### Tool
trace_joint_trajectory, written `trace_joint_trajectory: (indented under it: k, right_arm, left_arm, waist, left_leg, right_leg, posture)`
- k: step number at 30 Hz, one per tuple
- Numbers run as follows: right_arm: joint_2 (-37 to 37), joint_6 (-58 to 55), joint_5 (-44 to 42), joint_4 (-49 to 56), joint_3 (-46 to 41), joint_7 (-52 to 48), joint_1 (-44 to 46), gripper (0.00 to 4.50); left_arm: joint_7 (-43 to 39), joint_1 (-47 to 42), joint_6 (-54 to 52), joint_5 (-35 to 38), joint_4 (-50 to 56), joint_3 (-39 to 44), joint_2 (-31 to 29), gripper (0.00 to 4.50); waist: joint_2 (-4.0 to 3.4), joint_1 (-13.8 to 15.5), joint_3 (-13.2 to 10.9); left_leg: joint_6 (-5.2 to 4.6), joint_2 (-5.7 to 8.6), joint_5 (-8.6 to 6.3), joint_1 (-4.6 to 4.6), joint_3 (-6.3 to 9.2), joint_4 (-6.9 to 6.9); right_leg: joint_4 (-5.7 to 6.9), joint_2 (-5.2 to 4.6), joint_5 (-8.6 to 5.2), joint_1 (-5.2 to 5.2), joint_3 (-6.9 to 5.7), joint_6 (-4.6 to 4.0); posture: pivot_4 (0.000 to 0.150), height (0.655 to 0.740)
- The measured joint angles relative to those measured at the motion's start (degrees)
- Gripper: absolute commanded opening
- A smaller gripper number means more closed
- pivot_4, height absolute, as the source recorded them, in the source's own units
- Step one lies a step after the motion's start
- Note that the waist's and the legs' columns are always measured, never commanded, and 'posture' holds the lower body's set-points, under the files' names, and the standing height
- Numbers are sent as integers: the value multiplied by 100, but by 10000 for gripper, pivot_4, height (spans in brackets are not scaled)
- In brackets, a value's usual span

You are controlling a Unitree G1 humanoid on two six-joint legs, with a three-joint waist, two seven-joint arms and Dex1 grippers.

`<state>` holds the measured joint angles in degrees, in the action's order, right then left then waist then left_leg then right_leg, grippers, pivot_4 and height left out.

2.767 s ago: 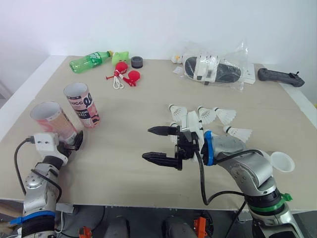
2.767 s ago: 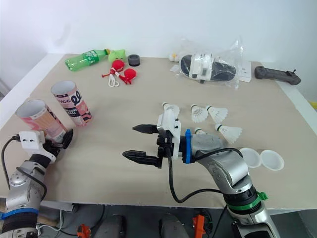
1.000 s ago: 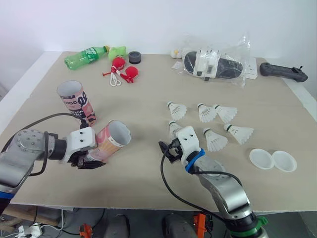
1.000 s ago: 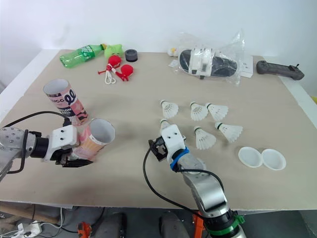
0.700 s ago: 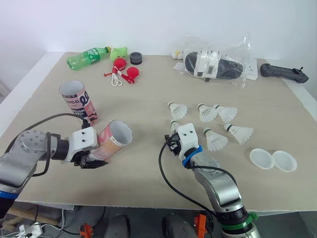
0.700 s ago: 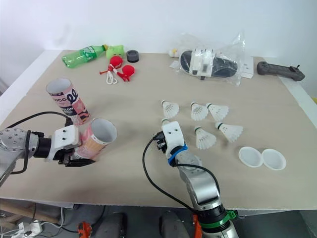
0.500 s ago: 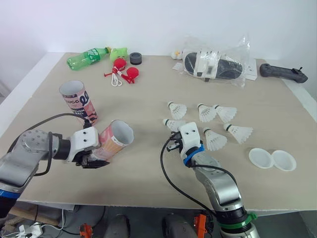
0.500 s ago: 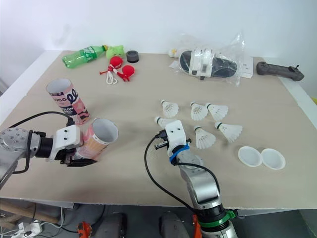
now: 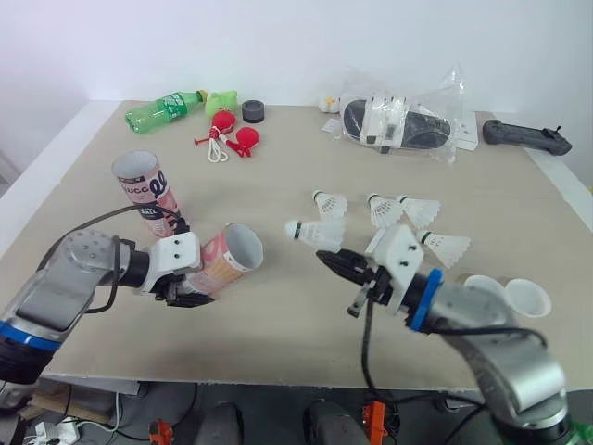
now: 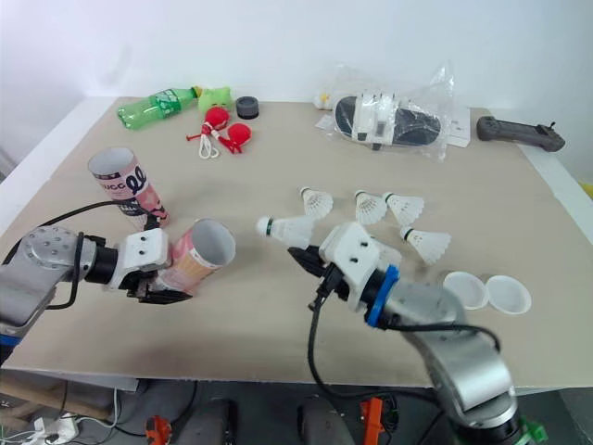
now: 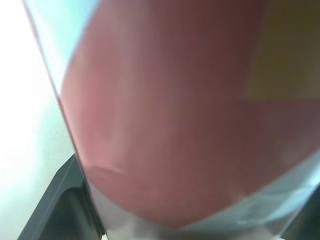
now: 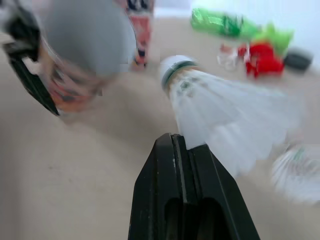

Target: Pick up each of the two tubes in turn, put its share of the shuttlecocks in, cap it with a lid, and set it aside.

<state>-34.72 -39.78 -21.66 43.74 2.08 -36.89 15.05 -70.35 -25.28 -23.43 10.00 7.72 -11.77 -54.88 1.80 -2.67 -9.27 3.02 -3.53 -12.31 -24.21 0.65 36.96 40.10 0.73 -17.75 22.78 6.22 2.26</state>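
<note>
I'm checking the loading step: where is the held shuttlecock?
Mid-scene in the eye views: the shuttlecock is pinched in the right tool, cork aimed at the open mouth of the tilted tube on its left.

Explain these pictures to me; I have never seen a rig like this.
This is a humanoid robot with two arms. The two wide pictures come from cameras on its head, looking down over a table. The two close-ups come from cameras on its wrists. The left pincer grips a pink tube, tilted with its open mouth towards the other arm. The right pincer is shut on a shuttlecock, whose cork end points towards that mouth. On the table stands a second tube. Four more shuttlecocks, two white lids and a green bottle lie there too.
</note>
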Motion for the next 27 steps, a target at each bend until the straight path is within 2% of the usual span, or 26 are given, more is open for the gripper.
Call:
trace_joint_trajectory:
  k: [5, 9, 17, 23, 27]
  right_arm:
    - [-614, 167, -75, -298, 113, -701, 1102, 463]
    - [-754, 401, 155, -543, 825, -1133, 1711, 463]
    - [-795, 790, 986, -1109, 1778, -1430, 2173, 463]
    - [-668, 851, 1099, -1210, 1887, -1570, 2194, 463]
    - [-573, 835, 1073, -1208, 1886, -1584, 2197, 12869]
  left_arm:
    - [-139, -417, 0, -248, -215, -310, 188, 31291]
    - [-219, -571, -6, -354, -279, -403, 268, 31291]
    - [-257, -614, -26, -457, -272, -410, 360, 31291]
    - [-243, -599, -101, -457, -210, -399, 385, 31291]
    - [-215, -590, -169, -458, -173, -397, 410, 31291]
  waist:
    - [0, 7, 0]
    - [-1, 7, 0]
    - [-1, 17, 0]
    - [-1, 18, 0]
    - [-1, 17, 0]
  left_leg:
    - [-32, 2, 20, -1, 4, 7]
    - [-33, 2, 20, -4, 5, 16]
    - [-33, 4, 20, -13, 10, 32]
    - [-33, 4, 20, -14, 11, 33]
    - [-33, 4, 20, -14, 13, 33]
  right_leg:
    - [0, 1, 14, -3, -3, 20]
    - [0, 0, 30, -3, -2, -5]
    - [1, -3, 32, -3, -8, -2]
    - [1, -3, 32, -3, -7, -1]
    - [1, -3, 32, -4, -9, -1]
  posture:
    - [1500, 7400]
    - [1500, 7400]
    - [1500, 7400]
    - [1500, 7400]
    - [1500, 7400]
